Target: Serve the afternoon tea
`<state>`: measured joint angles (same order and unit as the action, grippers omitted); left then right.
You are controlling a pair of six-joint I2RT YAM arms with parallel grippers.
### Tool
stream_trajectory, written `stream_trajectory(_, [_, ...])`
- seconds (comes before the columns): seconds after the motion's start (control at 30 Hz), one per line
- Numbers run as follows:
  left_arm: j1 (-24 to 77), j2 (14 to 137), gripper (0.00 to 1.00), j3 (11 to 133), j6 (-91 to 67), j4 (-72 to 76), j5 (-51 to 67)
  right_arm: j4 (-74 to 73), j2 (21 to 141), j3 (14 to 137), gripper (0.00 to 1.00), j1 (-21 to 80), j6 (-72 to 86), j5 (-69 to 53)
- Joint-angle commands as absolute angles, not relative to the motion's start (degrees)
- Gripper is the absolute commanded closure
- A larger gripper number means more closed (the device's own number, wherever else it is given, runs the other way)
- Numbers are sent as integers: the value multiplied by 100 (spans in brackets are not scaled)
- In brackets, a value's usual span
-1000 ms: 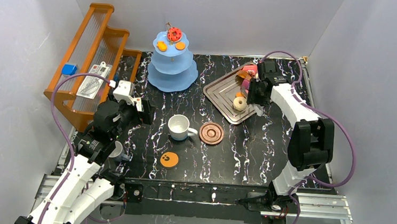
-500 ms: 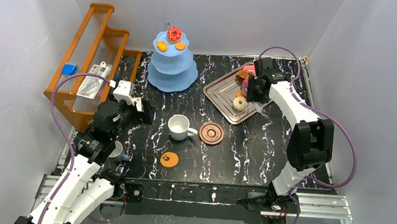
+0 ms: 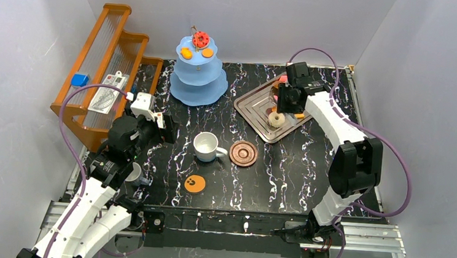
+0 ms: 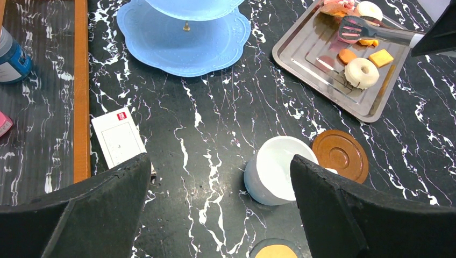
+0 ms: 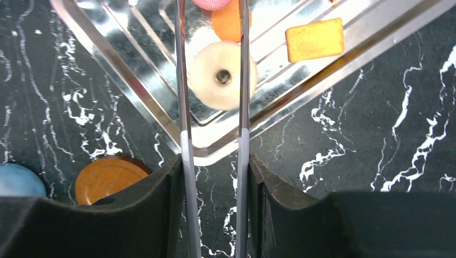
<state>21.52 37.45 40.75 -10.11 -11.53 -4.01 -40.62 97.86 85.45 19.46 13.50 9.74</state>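
Observation:
The light-blue stand (image 3: 199, 77) carries a red pastry (image 3: 200, 39) and two orange ones on its top tier. A white donut (image 5: 223, 75), an orange round piece (image 5: 226, 24) and a square biscuit (image 5: 314, 39) lie on the silver tray (image 3: 253, 106). My right gripper (image 5: 213, 204) is shut on metal tongs (image 5: 185, 107), whose tips pinch a pink pastry (image 4: 349, 36) above the tray. My left gripper (image 4: 220, 209) hangs open above the table, left of the white mug (image 4: 277, 169). The brown saucer (image 3: 243, 153) and the paw-print coaster (image 3: 194, 183) lie bare. The grey cup (image 3: 134, 174) stands by the left arm.
An orange wooden rack (image 3: 102, 63) lines the table's left side. A small white box (image 4: 119, 142) lies beside it. The white walls close in on three sides.
My right gripper has drawn the tongs left and toward the back, over the tray. The left arm has stayed still.

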Motion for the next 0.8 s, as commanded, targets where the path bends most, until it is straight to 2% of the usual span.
stream_trajectory(0.0, [2180,3738,2,4056,-984,-993,-381,-3899,9502,9045,54,2148,1329,840])
stream_trajectory(0.4, [2177,3793,2,4063,-984,-990,-369,-3589,9226,9585,54,3011,1426,687])
stream_trajectory(0.77, [2177,3736,2,4058,-971,-1006,-438,-3341,9663,10695,55,3863,1421,804])
